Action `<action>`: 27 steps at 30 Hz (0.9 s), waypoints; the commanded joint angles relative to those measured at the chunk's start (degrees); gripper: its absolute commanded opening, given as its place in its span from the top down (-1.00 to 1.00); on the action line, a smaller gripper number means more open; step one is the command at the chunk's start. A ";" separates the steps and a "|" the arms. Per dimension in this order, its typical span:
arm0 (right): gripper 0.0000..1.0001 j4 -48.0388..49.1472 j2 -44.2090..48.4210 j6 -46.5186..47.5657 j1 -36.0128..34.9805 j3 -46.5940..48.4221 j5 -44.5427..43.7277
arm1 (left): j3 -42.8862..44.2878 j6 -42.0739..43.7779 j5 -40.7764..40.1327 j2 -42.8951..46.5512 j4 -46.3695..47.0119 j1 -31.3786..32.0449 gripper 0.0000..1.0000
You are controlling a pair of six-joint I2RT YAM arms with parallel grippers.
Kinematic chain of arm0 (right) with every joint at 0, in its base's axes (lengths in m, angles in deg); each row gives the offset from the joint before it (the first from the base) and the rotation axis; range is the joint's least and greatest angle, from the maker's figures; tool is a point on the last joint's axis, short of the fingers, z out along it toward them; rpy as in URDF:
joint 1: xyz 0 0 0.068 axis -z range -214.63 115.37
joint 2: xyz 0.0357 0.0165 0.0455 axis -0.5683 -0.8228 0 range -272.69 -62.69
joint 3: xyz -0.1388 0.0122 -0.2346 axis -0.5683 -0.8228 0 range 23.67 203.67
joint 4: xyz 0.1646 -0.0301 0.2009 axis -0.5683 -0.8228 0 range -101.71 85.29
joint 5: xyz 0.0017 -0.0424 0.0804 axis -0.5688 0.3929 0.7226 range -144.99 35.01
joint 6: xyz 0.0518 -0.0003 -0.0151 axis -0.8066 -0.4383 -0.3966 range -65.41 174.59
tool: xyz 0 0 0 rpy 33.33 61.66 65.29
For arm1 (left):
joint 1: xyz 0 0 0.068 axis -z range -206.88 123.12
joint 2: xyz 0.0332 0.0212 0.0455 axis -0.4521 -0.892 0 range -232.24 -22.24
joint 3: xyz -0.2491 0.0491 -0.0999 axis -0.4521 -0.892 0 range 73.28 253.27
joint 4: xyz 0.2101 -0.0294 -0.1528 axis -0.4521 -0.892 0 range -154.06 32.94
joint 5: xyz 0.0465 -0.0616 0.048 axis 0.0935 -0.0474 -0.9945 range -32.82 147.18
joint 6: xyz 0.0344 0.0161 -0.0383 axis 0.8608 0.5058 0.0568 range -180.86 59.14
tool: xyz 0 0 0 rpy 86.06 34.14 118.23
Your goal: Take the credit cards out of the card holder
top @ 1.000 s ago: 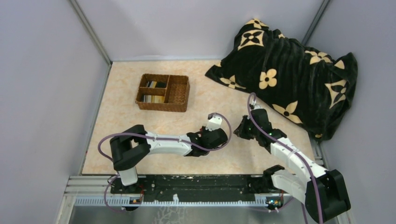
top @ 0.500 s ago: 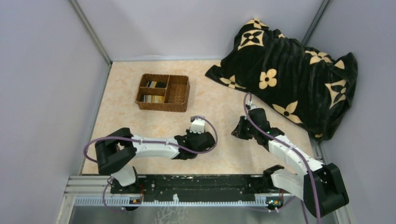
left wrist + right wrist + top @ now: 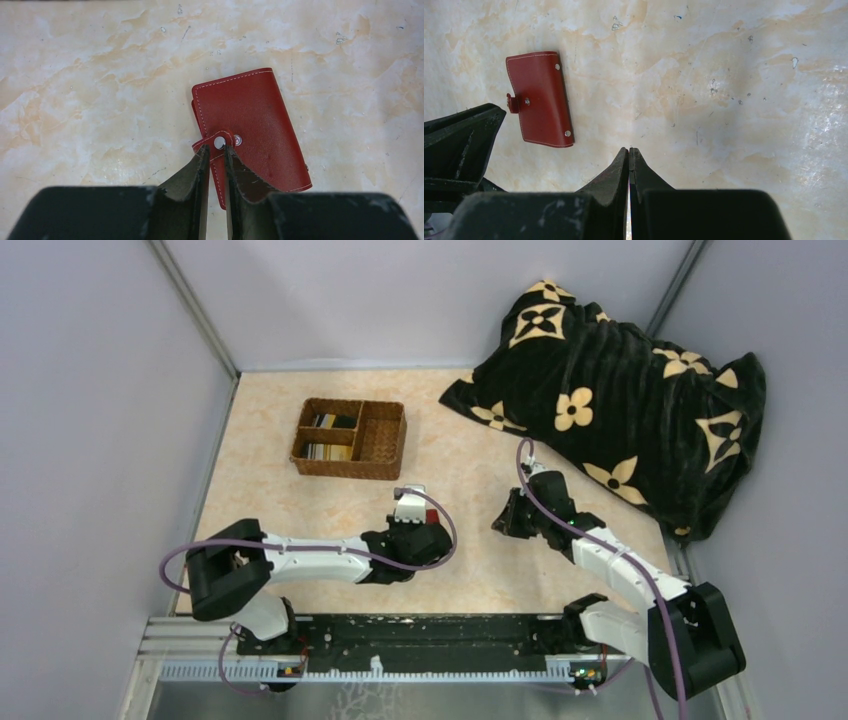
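We see the small red stitched booklet-style card holder (image 3: 250, 125) lying closed and flat on the cream marble-patterned table (image 3: 75, 75). It is directly ahead of the left gripper (image 3: 215, 150), reaching out to the right of its tips. Its little red snap tab (image 3: 219, 142), with a silver stud, sits right at those tips. The two dark fingers stand a narrow gap apart on either side of the tab's near end. We cannot tell whether they pinch the tab or only touch it.

The right gripper (image 3: 629, 150) is clenched on nothing, with its fingers pressed together. The card holder lies ahead of it and well off to its left.

Farther out, ahead and left of the left gripper and well apart from it, stands a brown wicker divided basket (image 3: 350, 472). Thin flat credit cards (image 3: 333, 421), dark and striped, lie in its two left compartments. Beyond the right gripper and to its right, a black plush blanket (image 3: 620, 390) with cream flower motifs lies heaped in the corner.
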 commanded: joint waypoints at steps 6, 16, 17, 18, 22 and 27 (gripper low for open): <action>1.00 2.62 0.60 0.96 -0.59 0.90 0.23 | -1.86 5.30 2.51 2.29 10.56 0.13 0.59; 1.00 2.88 0.10 0.40 -0.56 0.70 -0.50 | 6.77 6.92 2.18 -6.32 9.10 1.34 0.60; 1.00 2.53 0.25 0.57 -0.53 0.69 -0.73 | 6.78 6.85 2.03 -6.91 9.16 1.28 0.60; 1.00 2.22 0.36 0.71 -0.52 0.62 -1.08 | 6.85 6.71 1.83 -7.55 8.96 1.25 0.60; 1.00 2.73 0.25 0.61 -0.56 -0.13 -0.92 | 6.47 5.01 0.91 -8.38 7.36 1.00 0.56; 1.00 3.59 -0.17 0.40 -0.55 -0.50 -0.24 | 3.98 3.59 1.63 -6.84 6.75 -1.08 0.54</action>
